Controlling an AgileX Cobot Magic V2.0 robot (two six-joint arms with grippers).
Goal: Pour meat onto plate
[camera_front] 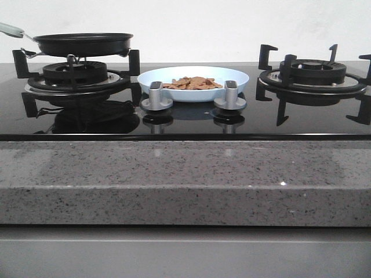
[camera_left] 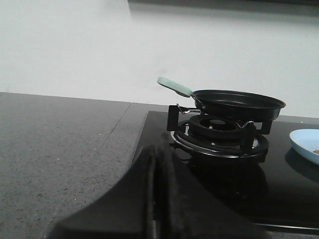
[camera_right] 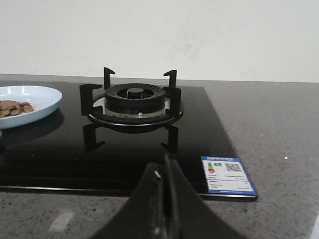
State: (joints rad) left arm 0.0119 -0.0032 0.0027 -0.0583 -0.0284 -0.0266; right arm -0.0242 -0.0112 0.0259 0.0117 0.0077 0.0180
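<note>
Leftmost on the glass hob (camera_front: 185,124) sits the black frying pan (camera_front: 83,43), resting on the left burner's grate (camera_front: 75,72) with its pale handle (camera_front: 11,29) poking off to the left. Just right of it, between the two burners, the plate (camera_front: 194,83) lies flat on the glass behind two silver knobs (camera_front: 156,97), and the meat (camera_front: 192,83) is heaped in its middle. Further right stands the right burner (camera_front: 313,72), bare. Neither arm shows in the front view. On the wrist cameras, the left gripper (camera_left: 155,199) has its fingers pressed together with nothing between them, low beside the hob's left edge; the right gripper (camera_right: 164,204) is likewise closed and empty, near an energy label (camera_right: 228,175) at the hob's corner.
</note>
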